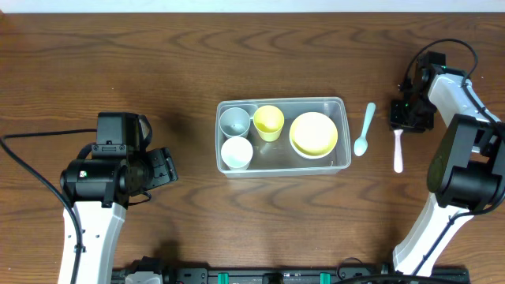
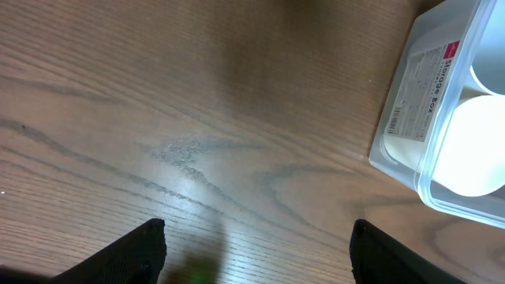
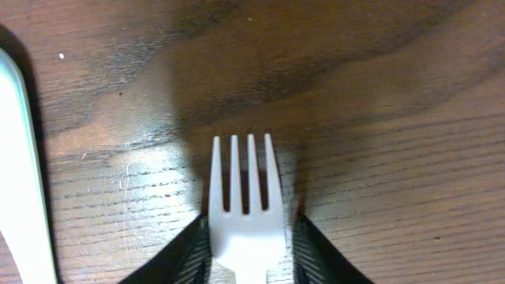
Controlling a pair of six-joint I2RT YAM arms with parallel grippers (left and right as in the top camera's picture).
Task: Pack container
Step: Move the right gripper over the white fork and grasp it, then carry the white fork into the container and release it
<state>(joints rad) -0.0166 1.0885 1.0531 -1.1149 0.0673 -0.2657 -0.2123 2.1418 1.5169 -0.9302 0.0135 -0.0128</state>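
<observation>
The clear container (image 1: 345, 136) lies mid-table and holds a grey cup (image 1: 234, 121), a yellow cup (image 1: 268, 121), a white cup (image 1: 237, 152) and a yellow bowl (image 1: 313, 134). A white fork (image 1: 398, 154) lies on the table to its right. My right gripper (image 1: 404, 125) sits at the fork's upper end. In the right wrist view the fingers are on either side of the fork (image 3: 245, 177) just below its tines, and the right gripper (image 3: 248, 237) is closing but not yet shut on it. My left gripper (image 1: 162, 167) stands open over bare wood, left of the container (image 2: 410, 102).
A light blue spoon (image 1: 364, 130) lies between the container and the fork, and its handle shows at the left edge of the right wrist view (image 3: 20, 173). The left wrist view shows bare wood between the open left gripper's (image 2: 256, 237) fingers.
</observation>
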